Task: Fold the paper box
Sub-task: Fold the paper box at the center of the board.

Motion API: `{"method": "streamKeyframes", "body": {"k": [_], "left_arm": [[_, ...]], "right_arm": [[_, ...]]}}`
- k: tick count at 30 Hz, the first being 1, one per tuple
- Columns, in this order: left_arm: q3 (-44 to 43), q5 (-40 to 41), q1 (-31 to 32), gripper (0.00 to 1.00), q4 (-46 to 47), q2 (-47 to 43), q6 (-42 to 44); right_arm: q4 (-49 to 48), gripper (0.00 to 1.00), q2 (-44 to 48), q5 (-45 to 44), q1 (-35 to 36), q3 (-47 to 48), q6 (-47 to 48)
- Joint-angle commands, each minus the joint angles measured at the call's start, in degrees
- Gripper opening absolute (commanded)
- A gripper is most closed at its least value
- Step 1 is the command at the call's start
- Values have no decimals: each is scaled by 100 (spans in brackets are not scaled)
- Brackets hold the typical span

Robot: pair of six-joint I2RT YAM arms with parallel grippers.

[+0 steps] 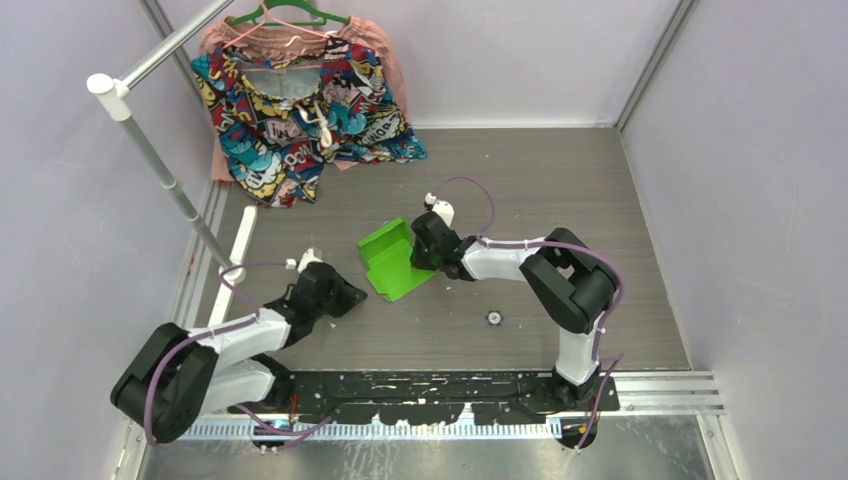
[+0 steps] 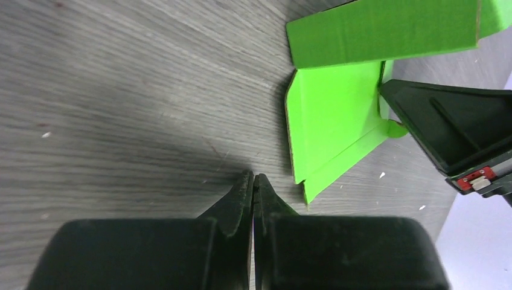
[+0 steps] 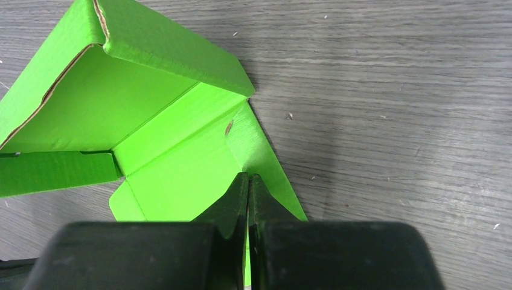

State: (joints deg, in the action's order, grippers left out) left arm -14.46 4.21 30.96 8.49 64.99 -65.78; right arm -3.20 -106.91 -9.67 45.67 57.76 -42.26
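Left gripper [image 1: 355, 297] sits low on the grey table [image 1: 560, 200] in the overhead shot, just short of the paper box [image 1: 392, 262], which lies half-folded mid-table with one wall up, and the right gripper [image 1: 420, 245] is against its right edge. Over on the left wrist camera, those jaws are pressed tight together with nothing between them, green card close by on the right. Right wrist view: fingers squeezed together too, tips on a flat flap, though I can't tell whether they pinch it.
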Motion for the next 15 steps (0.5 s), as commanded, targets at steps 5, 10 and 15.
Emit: {"method": "streamKeyframes", "body": {"k": [5, 10, 15], "left_arm": [[-181, -91, -11, 0, 906, 591, -10], [-297, -52, -15, 0, 1039, 759, 48], [-383, -24, -13, 0, 904, 695, 143]], "right_arm": [[1330, 1, -615, 71, 190, -325, -10], [1351, 1, -615, 67, 183, -323, 5], [1394, 1, -635, 50, 184, -277, 41]]}}
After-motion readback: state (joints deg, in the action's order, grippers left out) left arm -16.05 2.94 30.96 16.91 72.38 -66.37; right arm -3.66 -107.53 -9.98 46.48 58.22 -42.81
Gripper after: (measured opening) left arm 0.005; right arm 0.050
